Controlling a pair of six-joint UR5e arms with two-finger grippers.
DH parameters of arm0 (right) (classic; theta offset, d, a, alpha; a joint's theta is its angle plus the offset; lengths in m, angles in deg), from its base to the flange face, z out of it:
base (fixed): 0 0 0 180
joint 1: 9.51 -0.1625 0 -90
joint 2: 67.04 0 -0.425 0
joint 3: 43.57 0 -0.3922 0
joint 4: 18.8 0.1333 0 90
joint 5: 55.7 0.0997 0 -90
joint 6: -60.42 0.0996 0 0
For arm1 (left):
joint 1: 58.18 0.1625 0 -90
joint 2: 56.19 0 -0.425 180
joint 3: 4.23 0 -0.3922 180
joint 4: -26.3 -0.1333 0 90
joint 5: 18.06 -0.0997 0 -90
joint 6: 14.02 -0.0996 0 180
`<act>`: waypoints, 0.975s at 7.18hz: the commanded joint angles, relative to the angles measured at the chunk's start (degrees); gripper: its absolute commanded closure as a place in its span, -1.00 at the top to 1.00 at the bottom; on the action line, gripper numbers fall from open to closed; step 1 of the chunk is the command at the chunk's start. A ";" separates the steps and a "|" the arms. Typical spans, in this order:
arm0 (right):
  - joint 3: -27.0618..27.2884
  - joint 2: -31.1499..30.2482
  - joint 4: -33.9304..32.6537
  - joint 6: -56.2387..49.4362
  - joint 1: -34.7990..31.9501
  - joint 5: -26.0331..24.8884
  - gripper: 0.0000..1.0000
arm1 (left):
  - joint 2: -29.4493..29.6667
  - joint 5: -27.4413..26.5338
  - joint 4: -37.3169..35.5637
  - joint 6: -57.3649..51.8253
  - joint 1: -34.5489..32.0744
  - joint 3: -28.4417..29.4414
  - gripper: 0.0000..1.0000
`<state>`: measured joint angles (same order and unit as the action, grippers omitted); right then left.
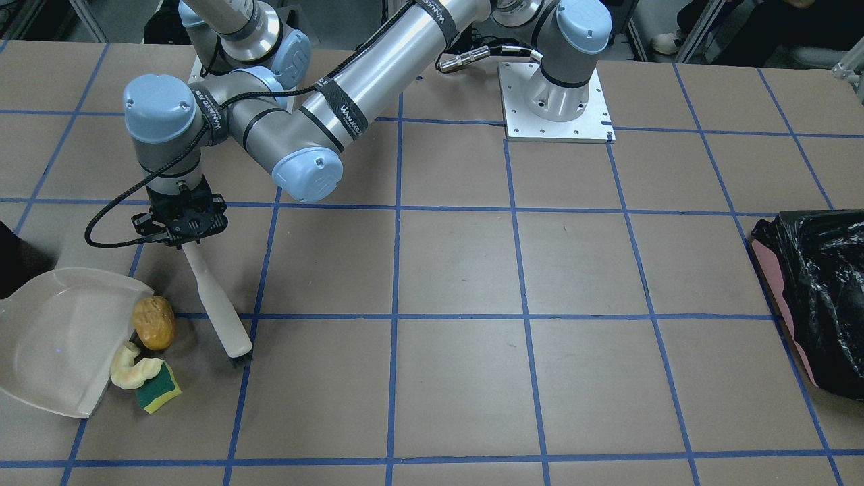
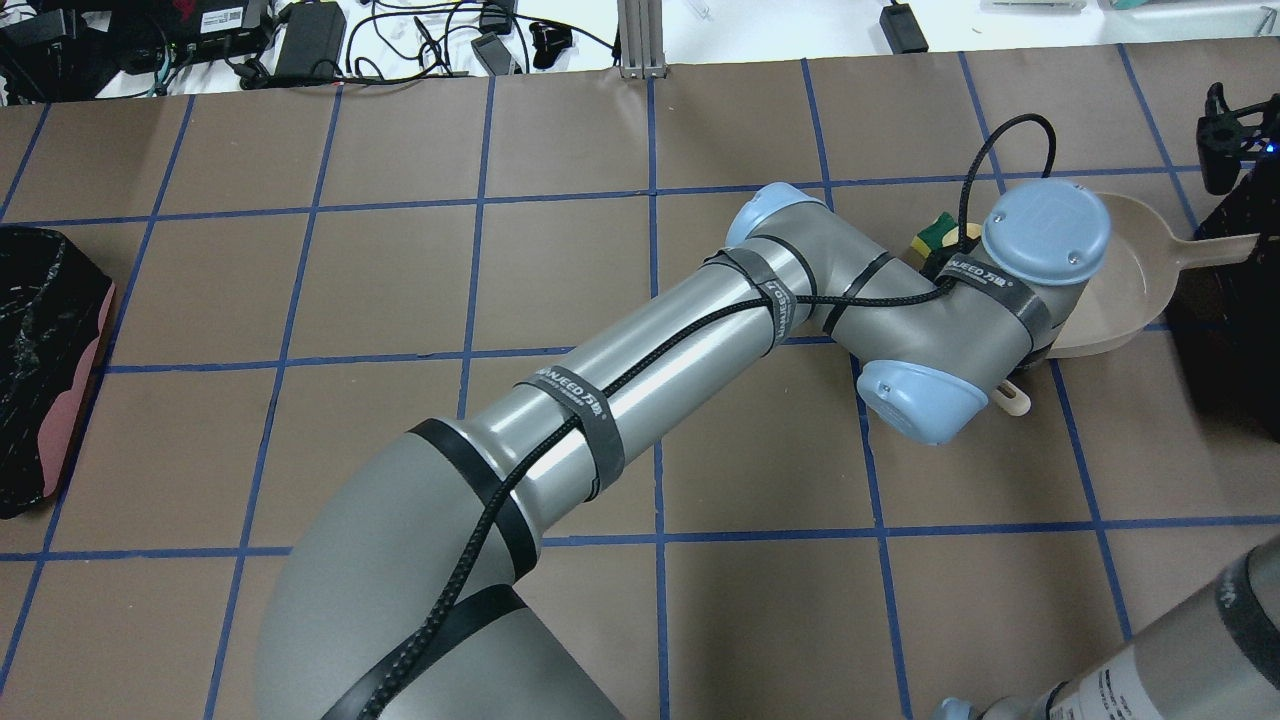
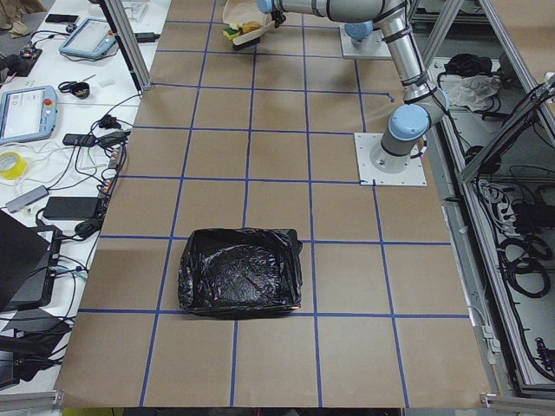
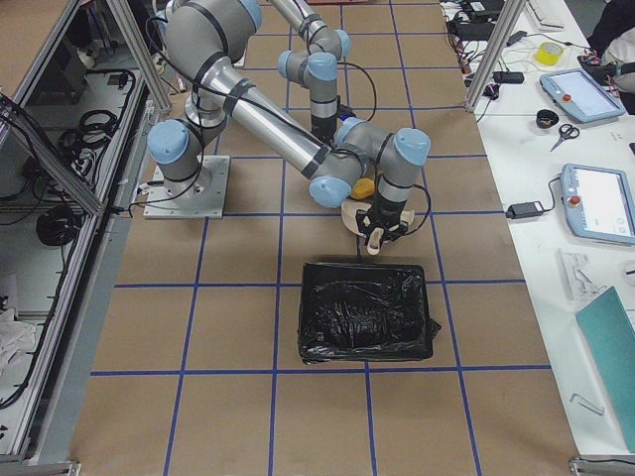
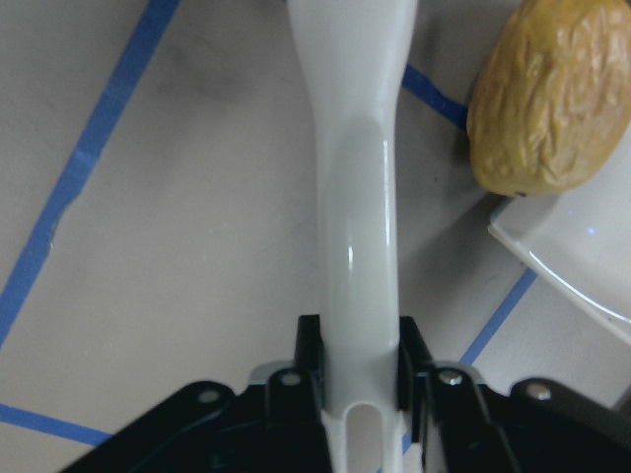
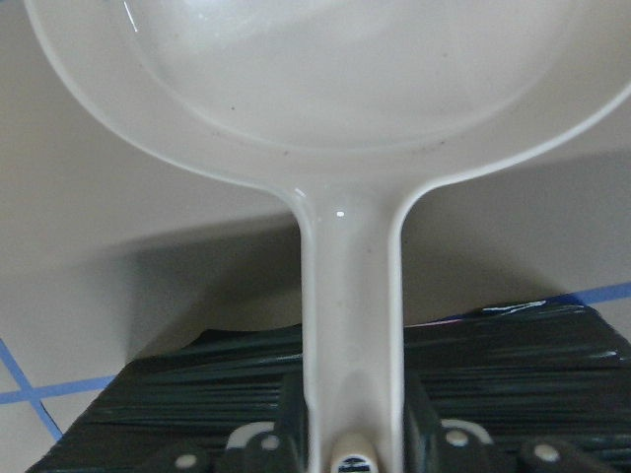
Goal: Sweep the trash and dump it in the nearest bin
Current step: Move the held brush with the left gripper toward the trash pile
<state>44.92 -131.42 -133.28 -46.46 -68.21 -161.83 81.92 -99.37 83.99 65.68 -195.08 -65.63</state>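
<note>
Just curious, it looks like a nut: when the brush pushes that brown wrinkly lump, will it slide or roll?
Probably roll: the lump is rounded and egg-shaped, so it may wobble sideways rather than slide straight. It sits right at the dustpan lip, so a short push might carry it in. Its wrinkled shell looks hard, not squashy.

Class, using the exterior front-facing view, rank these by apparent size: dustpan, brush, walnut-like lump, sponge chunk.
1. dustpan
2. brush
3. walnut-like lump and sponge chunk: these look about alike, so they are left unranked.
</note>
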 commanded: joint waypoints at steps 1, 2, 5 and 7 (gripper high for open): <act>0.11 0.14 0.22 0.26 -0.09 0.48 -1.00 | 1.72 0.01 -2.31 -1.46 -0.65 0.23 -1.00; 0.02 0.40 0.22 0.27 -0.09 1.01 -1.00 | 2.60 -0.08 -3.19 -4.61 -0.57 0.41 -1.00; 0.11 0.58 0.22 -1.58 -0.09 2.85 -1.00 | 9.18 -2.53 -3.20 -13.13 -0.48 10.04 -1.00; -0.07 0.66 0.13 -1.58 -0.09 2.86 -1.00 | 11.39 -2.54 -3.29 -17.11 -0.48 13.92 -1.00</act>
<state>44.94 -130.82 -133.07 -47.97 -68.30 -159.08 91.94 -101.72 80.77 50.89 -195.57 -54.28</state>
